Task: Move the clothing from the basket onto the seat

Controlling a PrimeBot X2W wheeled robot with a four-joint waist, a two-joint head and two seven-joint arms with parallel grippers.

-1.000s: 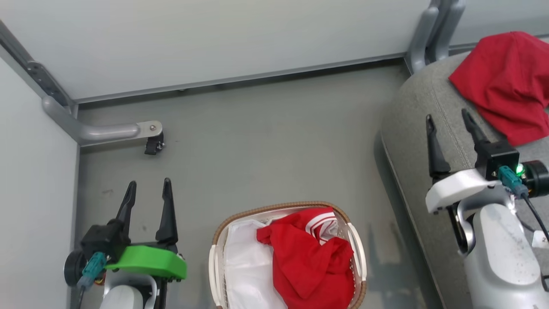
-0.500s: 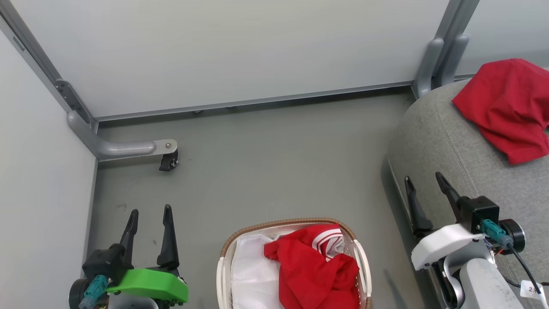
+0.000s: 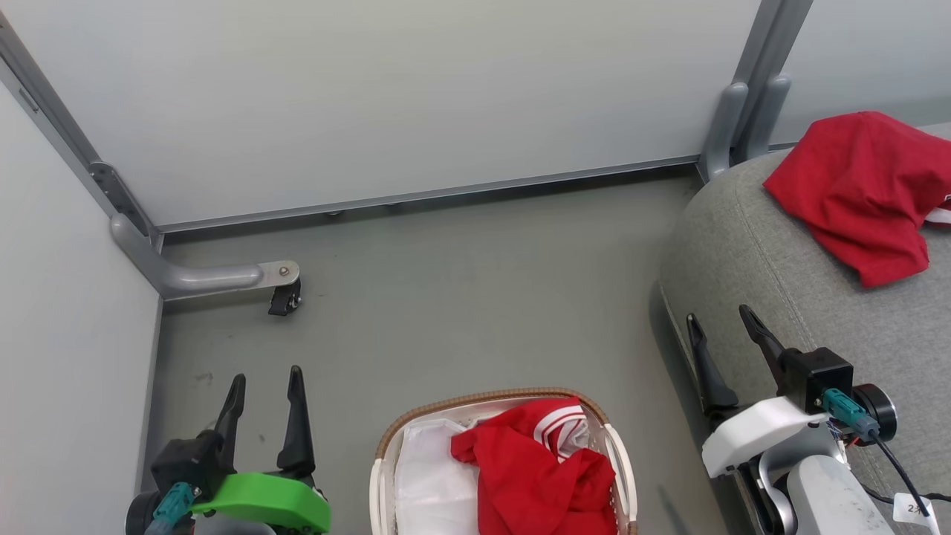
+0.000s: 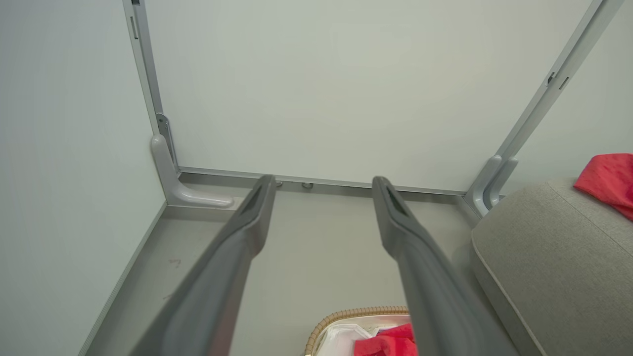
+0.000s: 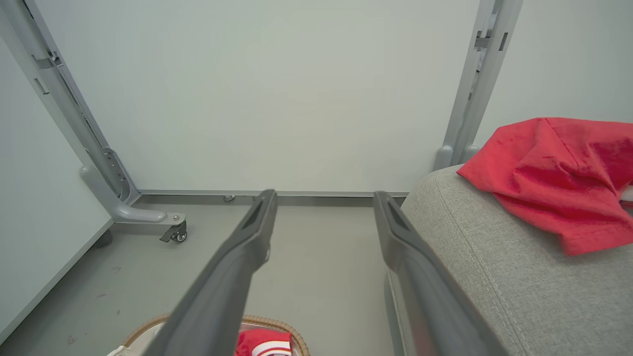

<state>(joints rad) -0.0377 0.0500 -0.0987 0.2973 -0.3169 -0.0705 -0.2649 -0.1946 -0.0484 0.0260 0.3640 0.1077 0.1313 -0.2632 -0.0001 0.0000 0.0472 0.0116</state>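
Observation:
The white basket [image 3: 387, 452] with a brown woven rim stands on the floor at the bottom centre. Crumpled red clothing [image 3: 531, 468] with white stripe trim lies in its right half, beside a white liner [image 3: 427, 475]. Another red garment [image 3: 854, 189] lies on the grey seat [image 3: 780, 253] at the right. My left gripper [image 3: 266, 377] is open, left of the basket, holding nothing. My right gripper [image 3: 719, 316] is open over the seat's front edge, empty. The right wrist view shows the red garment [image 5: 554, 173] on the seat [image 5: 494, 267] and the basket [image 5: 267, 324] below.
Pale partition walls close the space behind and to the left. A grey partition foot with a black caster [image 3: 284, 297] juts onto the floor at the left. Another grey post [image 3: 732, 126] stands by the seat's back corner. Grey floor lies between the basket and the walls.
The head camera has tilted, shifting the whole picture downward. My right gripper has drawn back from the red garment on the seat toward the seat's front edge. Both grippers stay open.

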